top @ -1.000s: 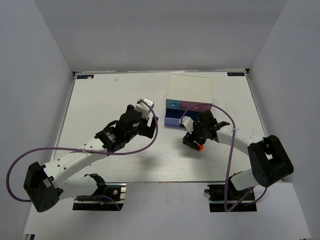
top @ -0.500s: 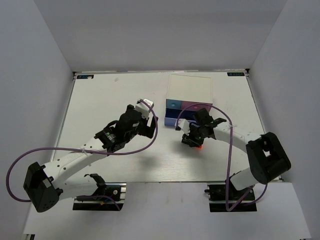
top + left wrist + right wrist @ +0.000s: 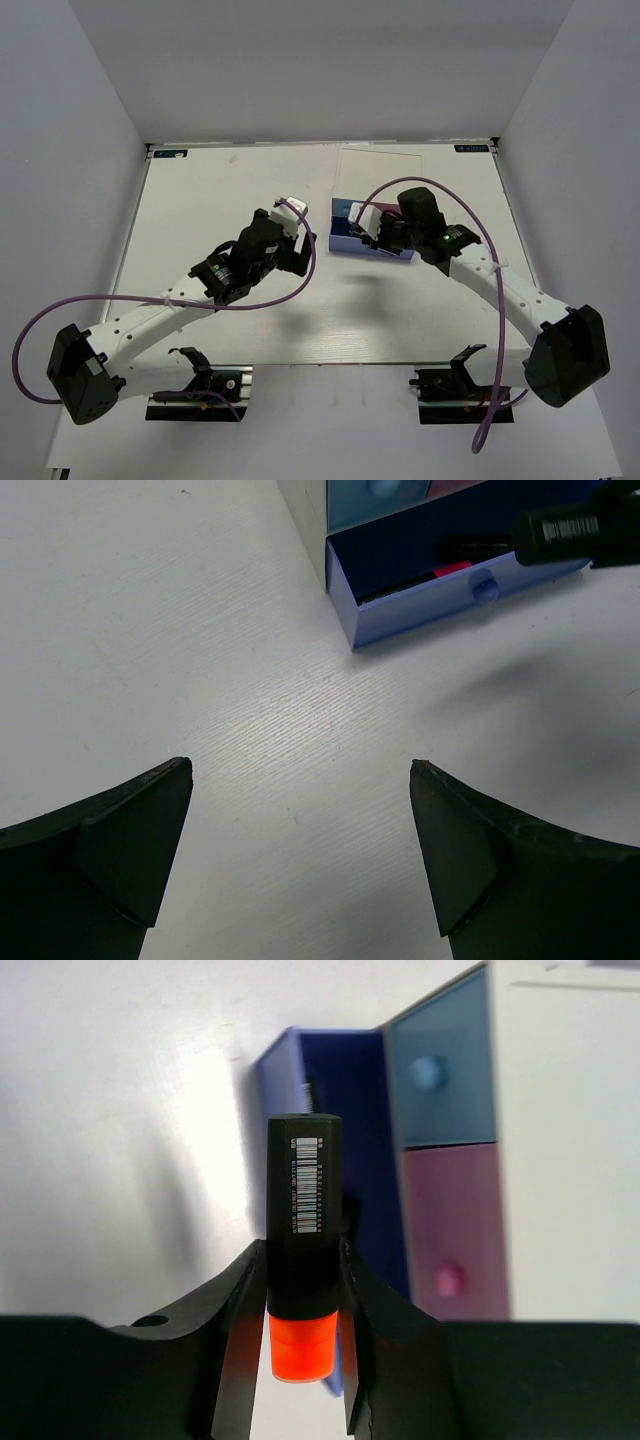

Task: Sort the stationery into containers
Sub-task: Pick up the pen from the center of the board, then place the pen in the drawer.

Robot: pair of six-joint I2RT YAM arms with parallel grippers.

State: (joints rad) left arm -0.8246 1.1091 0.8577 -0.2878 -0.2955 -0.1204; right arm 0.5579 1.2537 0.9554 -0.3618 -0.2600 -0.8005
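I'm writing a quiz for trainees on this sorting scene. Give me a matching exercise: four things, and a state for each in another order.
Things:
1. orange-ended marker
2. lavender drawer
3. blue drawer
4. left pincer

States:
a. pulled open
b. open, holding nothing
c. gripped by the right pincer
d. shut

Pairs: 1-c, 2-a, 3-d, 4-b

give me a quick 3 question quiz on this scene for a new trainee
1. True or false: the right fingers grip a marker with an orange end.
2. What colour is the open drawer? A blue, B pink, C lavender
3. Fill in: the left fingers are ___ and hold nothing.
Key: 1 true; 2 C; 3 open
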